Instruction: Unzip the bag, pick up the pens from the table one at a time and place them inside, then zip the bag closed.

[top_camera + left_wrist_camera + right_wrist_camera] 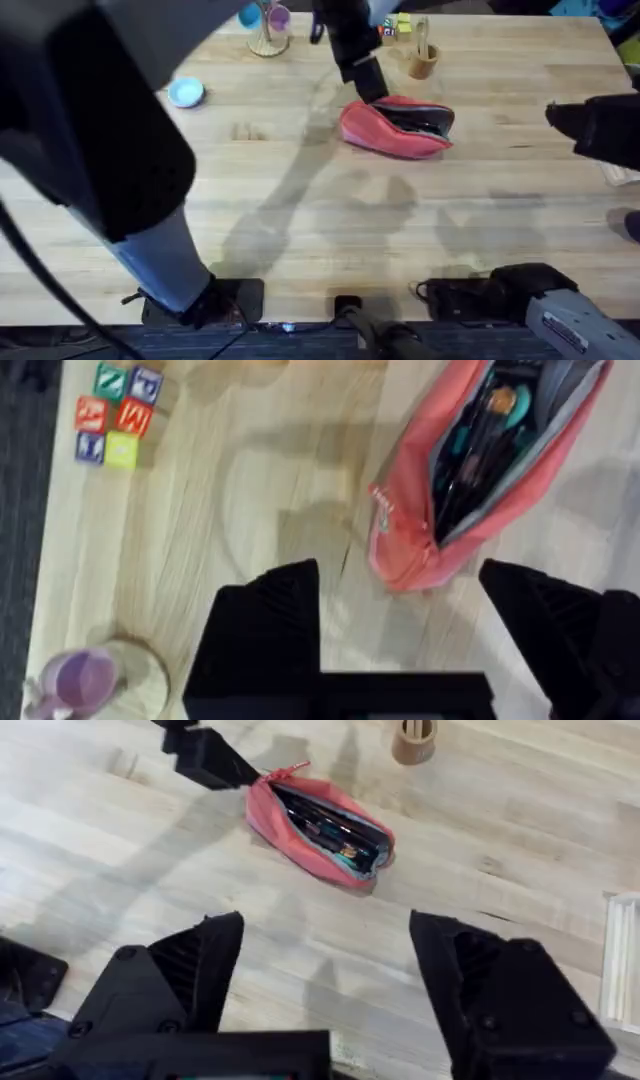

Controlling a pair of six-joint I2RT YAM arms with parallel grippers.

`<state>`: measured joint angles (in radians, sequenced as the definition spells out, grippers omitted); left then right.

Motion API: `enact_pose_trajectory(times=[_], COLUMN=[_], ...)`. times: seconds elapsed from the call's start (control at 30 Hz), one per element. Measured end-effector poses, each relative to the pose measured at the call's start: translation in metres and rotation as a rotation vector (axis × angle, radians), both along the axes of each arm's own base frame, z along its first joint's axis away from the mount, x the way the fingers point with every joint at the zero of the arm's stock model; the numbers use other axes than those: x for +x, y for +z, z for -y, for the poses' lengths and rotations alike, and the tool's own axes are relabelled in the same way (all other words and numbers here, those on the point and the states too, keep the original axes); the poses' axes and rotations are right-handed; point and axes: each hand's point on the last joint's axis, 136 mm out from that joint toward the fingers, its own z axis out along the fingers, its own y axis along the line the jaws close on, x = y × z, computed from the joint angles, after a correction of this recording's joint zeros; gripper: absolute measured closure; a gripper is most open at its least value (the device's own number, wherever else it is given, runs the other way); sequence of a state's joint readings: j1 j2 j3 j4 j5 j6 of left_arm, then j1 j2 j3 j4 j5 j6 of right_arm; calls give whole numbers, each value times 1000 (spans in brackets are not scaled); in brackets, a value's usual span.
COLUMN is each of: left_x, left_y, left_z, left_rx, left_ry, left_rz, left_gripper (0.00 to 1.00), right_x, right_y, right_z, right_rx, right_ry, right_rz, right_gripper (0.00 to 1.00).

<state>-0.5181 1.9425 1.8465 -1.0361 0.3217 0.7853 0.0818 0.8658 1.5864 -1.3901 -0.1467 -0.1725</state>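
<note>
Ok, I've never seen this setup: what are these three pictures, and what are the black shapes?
It is a robot with two arms at a wooden table. One picture looks down from above; the other two come from cameras on each wrist, so the black shapes at their bottom edges are that arm's own fingers. The left gripper is open, just by the end of the pink bag, which lies unzipped with pens showing inside. The right gripper is open too, farther off, holding nothing. Also on the table: letter blocks and a small wooden cup.
</note>
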Motion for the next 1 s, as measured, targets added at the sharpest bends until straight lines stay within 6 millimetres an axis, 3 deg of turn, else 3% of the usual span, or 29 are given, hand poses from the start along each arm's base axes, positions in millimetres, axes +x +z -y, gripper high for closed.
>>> enact_pose_trajectory(times=[0.33, 0.67, 0.83, 1.0], left_x=[9, 28, 18, 13], left_y=[4, 18, 23, 28], left_z=[-37, -82, -109, -118], left_rx=[-34, -208, -271, -317], left_ry=[76, 157, 93, -7], left_rz=[-67, -142, -178, -133], left_gripper=[7, 6, 6, 6], right_x=[0, 0, 0, 0], right_y=[0, 0, 1, 1], right_z=[0, 0, 0, 0], right_rx=[0, 0, 0, 0], right_ry=[0, 0, 0, 0], right_rz=[3, 3, 3, 3], right_gripper=[7, 5, 5, 5])
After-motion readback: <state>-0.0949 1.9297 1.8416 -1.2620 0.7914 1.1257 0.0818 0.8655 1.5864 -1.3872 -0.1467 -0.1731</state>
